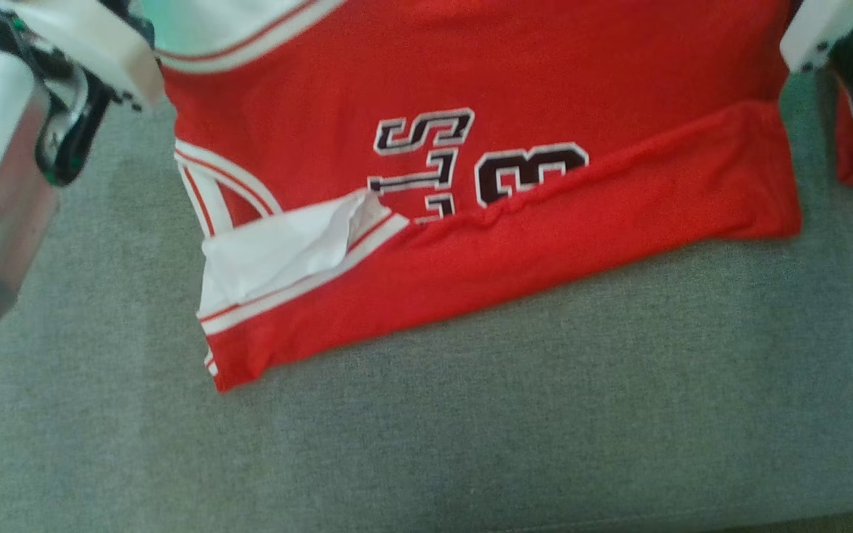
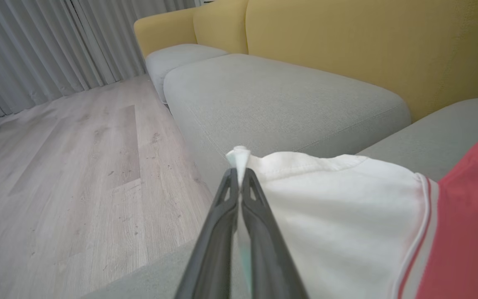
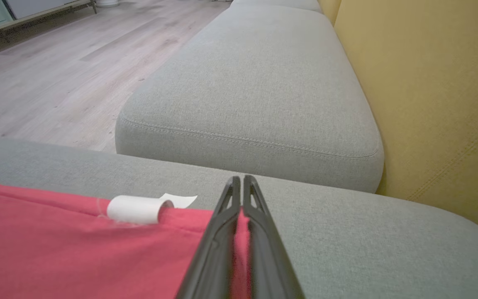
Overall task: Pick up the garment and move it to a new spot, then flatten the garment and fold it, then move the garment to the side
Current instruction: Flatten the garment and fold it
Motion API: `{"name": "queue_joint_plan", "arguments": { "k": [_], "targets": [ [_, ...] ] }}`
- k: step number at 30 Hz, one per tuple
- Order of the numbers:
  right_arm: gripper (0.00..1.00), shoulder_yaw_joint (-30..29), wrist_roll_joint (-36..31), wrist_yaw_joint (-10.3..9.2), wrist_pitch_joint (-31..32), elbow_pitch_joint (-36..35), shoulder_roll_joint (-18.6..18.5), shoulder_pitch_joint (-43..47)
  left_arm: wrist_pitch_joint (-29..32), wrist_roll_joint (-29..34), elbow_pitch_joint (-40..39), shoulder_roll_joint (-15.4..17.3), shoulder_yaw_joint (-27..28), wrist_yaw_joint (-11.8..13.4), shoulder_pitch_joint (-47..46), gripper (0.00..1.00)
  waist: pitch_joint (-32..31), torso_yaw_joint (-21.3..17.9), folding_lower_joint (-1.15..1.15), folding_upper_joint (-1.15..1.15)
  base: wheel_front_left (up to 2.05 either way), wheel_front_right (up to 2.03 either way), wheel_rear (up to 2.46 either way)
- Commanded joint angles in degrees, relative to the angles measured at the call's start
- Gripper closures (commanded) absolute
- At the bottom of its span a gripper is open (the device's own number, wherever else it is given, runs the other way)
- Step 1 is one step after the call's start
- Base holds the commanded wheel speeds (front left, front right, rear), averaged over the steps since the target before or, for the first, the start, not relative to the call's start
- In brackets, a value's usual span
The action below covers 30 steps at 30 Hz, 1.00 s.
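Grey woven seat cushion [image 1: 471,459] — near strip bare, open from left to right. Far strip: taken up by red jersey with white trim [image 1: 582,237]. Beyond, second grey cushion [image 3: 255,83], top unobstructed; yellow upholstered backrest [image 3: 430,104] walls its right, pale wood-plank floor [image 3: 56,62] open at left.

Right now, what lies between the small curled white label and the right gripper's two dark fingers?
Only plain red jersey fabric, which the right gripper pinches; the right wrist view shows this stretch beside the curled white label.
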Motion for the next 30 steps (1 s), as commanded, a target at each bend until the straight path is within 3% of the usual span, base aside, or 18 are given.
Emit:
{"name": "queue_joint_plan", "arguments": {
  "k": [1,9,14,18,22,30],
  "targets": [
    [1.00,0.21,0.37,-0.04,-0.94,-0.95,0.48,-1.68,-0.92,0.56,0.00,2.06,2.72,0.12,-3.82,1.00,0.32,-0.07,-0.01,0.00,0.00,0.00,0.00],
    [1.00,1.08,1.01,-0.04,-4.52,4.00,2.67,-5.63,-6.54,2.67,7.09,-0.72,2.74,-0.59,-8.62,1.00,1.05,0.18,-0.01,0.00,0.00,0.00,0.00],
    [1.00,2.53,3.10,-0.04,-5.77,5.86,1.79,-4.01,-7.88,2.78,8.78,-1.79,1.33,-2.30,-7.05,1.00,-0.41,0.88,-0.01,0.00,0.00,0.00,0.00],
    [1.00,4.40,6.70,-0.04,-4.89,5.54,0.34,-0.80,-7.16,-1.88,7.33,-1.99,1.40,-3.45,-2.90,1.00,-2.55,1.49,-0.01,0.00,0.00,0.00,0.00],
    [1.00,6.05,11.15,-0.04,-3.33,4.18,-2.06,3.11,-3.02,-6.64,0.96,0.40,-1.62,-3.72,2.26,1.00,-5.01,2.17,-0.01,0.00,0.00,0.00,0.00],
    [1.00,12.34,18.08,-0.04,3.38,-0.89,-8.13,10.56,4.81,-14.36,-16.10,9.95,-6.73,-3.75,11.69,1.00,-8.81,2.97,-0.01,0.00,0.00,0.00,0.00]
  ]
}}
